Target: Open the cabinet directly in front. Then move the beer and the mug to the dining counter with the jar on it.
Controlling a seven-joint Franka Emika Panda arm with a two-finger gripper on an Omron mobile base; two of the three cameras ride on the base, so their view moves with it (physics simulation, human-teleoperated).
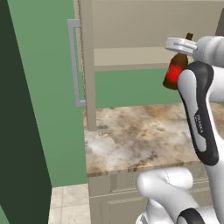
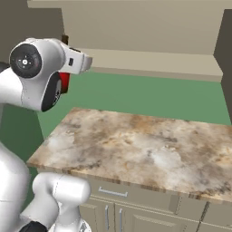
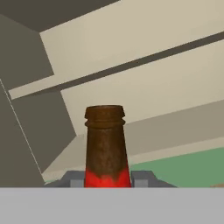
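The cabinet stands open, its door swung out to the left with the grey bar handle facing me. The one beige shelf is bare where I can see it. My gripper is shut on the beer, gripping the brown bottle at the red band below its neck. The beer hangs tilted in front of the cabinet, above the worktop's back edge. Its red label peeks out behind my arm. The mug, the jar and the dining counter are out of view.
A short marble worktop lies below the cabinet, with beige drawer units under it. A green wall backs the scene. A dark tall panel closes off the far left.
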